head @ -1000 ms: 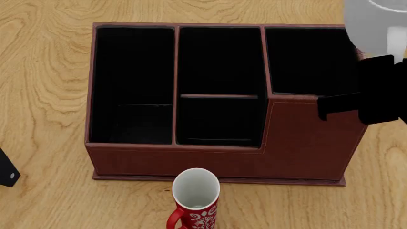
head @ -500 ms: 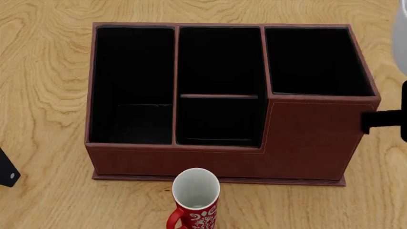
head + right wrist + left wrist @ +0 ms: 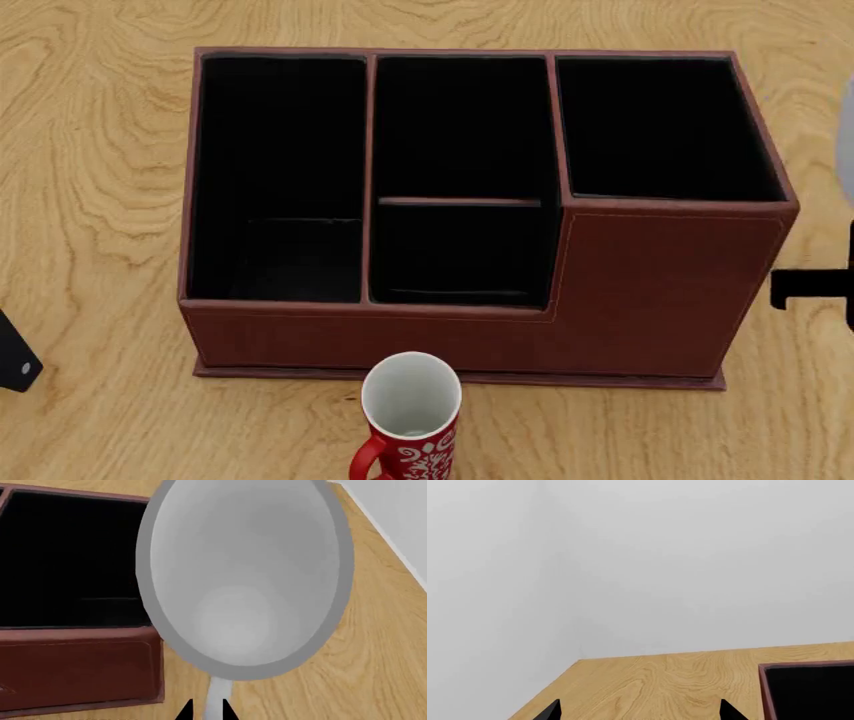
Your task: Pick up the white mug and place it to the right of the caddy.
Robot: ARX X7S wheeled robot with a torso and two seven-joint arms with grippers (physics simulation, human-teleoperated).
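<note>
The white mug (image 3: 243, 575) fills the right wrist view, seen from above its open mouth. My right gripper (image 3: 207, 712) is shut on its handle, a fingertip (image 3: 187, 711) on each side. The mug hangs over the table beside the right end of the reddish-brown caddy (image 3: 73, 665). In the head view the caddy (image 3: 654, 300) sits mid-table; only a sliver of the white mug (image 3: 846, 150) and a black piece of the right arm (image 3: 811, 288) show at the right edge. My left gripper (image 3: 639, 716) is open over bare wood, holding nothing.
A red patterned mug (image 3: 411, 420) with a white interior stands upright just in front of the caddy's front wall. A black part of the left arm (image 3: 16, 362) shows at the left edge. The table's right edge (image 3: 393, 550) runs close beside the held mug.
My right gripper has carried the white mug rightwards, from over the caddy's right compartment to beyond its right end, almost out of the head view. The rest is unmoved.
</note>
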